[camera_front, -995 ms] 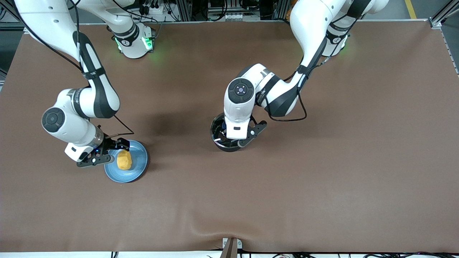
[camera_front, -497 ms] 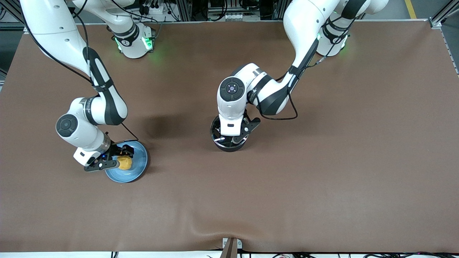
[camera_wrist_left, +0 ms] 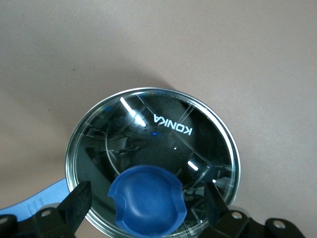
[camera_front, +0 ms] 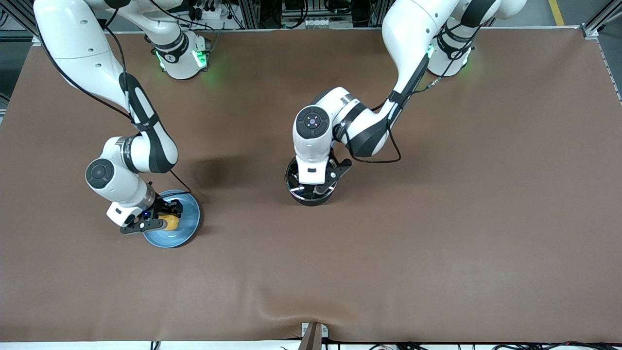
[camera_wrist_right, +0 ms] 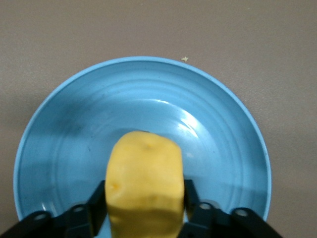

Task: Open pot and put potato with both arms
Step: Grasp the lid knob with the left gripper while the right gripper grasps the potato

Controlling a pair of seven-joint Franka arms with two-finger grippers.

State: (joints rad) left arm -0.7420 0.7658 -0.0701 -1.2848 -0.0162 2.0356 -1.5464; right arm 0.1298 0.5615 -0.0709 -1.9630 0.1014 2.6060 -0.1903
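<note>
Right gripper (camera_wrist_right: 143, 210) is clamped on the potato (camera_wrist_right: 144, 183), fingers on its two sides, on the blue plate (camera_wrist_right: 223, 139) at the right arm's end. Left gripper (camera_wrist_left: 148, 208) hangs wide open straddling the lid knob (camera_wrist_left: 147, 206); pot (camera_front: 311, 192) mid-table, lid on.

Pot (camera_front: 293, 187) mostly under left arm; potato's (camera_wrist_right: 143, 183) lower end cropped.

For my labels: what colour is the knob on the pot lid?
Blue. The knob shows best in the left wrist view.
</note>
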